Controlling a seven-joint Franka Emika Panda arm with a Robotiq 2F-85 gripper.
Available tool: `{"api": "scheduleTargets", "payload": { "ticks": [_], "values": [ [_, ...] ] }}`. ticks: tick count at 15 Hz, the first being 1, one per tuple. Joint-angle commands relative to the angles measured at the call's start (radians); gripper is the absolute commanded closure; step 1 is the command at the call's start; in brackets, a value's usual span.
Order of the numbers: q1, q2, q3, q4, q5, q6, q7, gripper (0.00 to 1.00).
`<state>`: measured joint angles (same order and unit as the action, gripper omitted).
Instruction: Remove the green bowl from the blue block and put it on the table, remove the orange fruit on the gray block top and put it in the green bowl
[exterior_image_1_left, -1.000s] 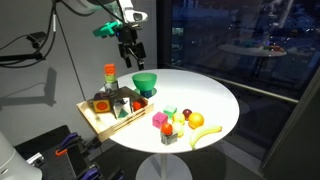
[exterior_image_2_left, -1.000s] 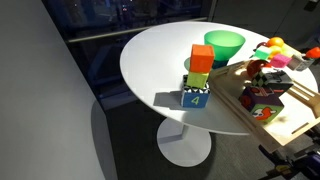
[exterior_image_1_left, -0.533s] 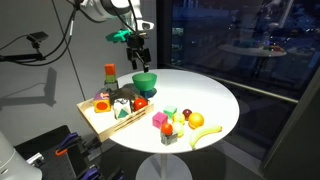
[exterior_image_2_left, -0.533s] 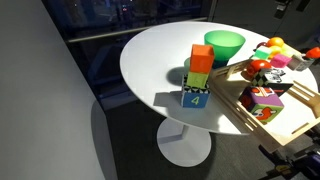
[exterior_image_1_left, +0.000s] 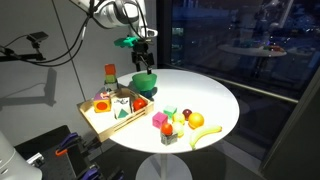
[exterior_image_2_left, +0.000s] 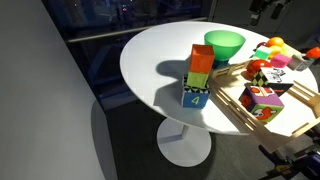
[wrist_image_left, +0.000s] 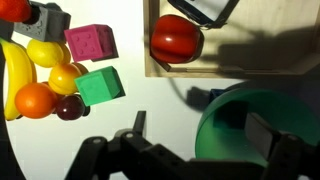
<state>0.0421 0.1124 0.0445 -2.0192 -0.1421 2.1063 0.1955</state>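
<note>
Above the green bowl (exterior_image_1_left: 145, 82), the gripper (exterior_image_1_left: 143, 62) hangs with its fingers spread wide and empty, the bowl resting upright on the blue block near the wooden tray (wrist_image_left: 260, 60), while the orange fruit (wrist_image_left: 33, 100) sits well apart beside the banana (wrist_image_left: 14, 75) and the pink block (wrist_image_left: 90, 43).

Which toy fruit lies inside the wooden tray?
The red round fruit; the orange fruit and the banana are outside the tray.
</note>
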Motion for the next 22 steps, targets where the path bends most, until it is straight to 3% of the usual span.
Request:
{"api": "scheduleTargets", "payload": {
  "ticks": [1,8,20,22],
  "values": [
    [0.024,0.079,0.005,0.09,0.02,-0.017,0.042,0.0],
    [0.074,0.19,-0.004,0.162,-0.003,0.001,0.123,0.0],
    [0.086,0.269,-0.039,0.209,-0.02,0.007,0.169,0.0],
    [0.09,0.273,-0.046,0.209,-0.031,0.008,0.173,0.28]
  ]
}}
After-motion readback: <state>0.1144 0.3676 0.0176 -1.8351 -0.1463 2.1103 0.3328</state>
